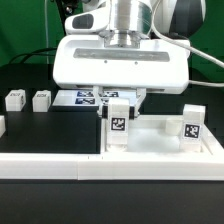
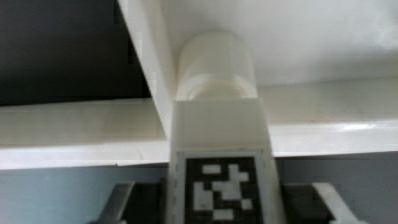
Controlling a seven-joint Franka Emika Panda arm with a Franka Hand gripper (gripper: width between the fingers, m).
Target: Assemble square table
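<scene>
On the outside camera, my gripper [image 1: 118, 103] is closed tight on a leg block [image 1: 118, 126] — it is upright at the end of the table top [image 1: 150, 146] on the exterior view's left. A second leg [image 1: 191, 123] stands at the other end. Two loose legs [image 1: 15, 99] [image 1: 41, 99] sit on the black table [image 1: 50, 125]. On the wrist camera, my fingers [image 2: 123, 206] pinch the tagged block — its round end points at the white top.
</scene>
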